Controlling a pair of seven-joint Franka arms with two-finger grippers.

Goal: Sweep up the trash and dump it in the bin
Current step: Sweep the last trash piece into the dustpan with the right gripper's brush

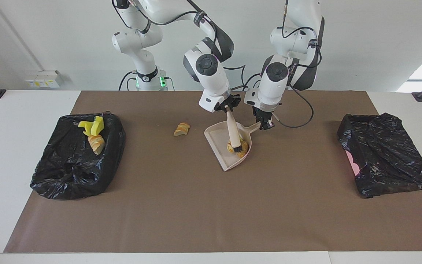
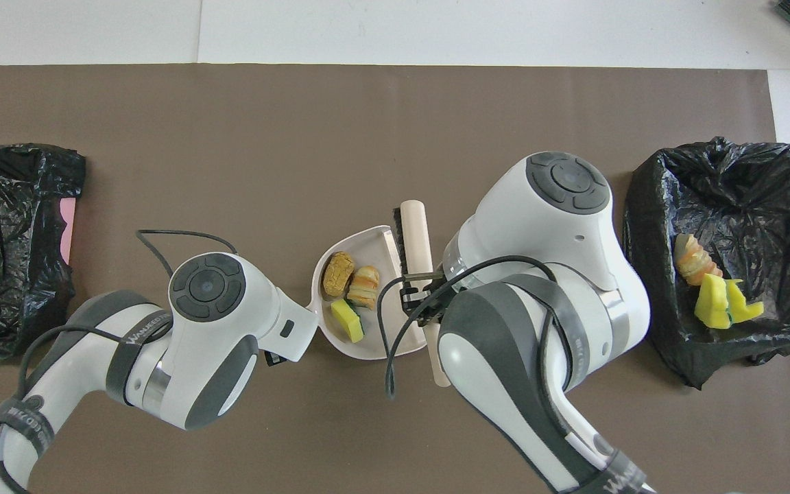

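Brown matting (image 1: pixel 196 205) covers the white table. At the right arm's end, an open black bin bag (image 1: pixel 75 157) holds yellow sponge and bread pieces (image 1: pixel 93 134). Toward the middle, 1 bread chunk (image 1: pixel 181 129) lies loose on the mat. Beside it the right gripper (image 1: pixel 226 107), pinched on a brush (image 1: pixel 233 134), holds the bristles above 3 trash lumps (image 2: pixel 350 288) in the beige dustpan (image 1: pixel 218 146). The left gripper (image 1: pixel 265 123) clamps the dustpan's handle. A second black bag (image 1: pixel 387 154) sits at the left arm's end.
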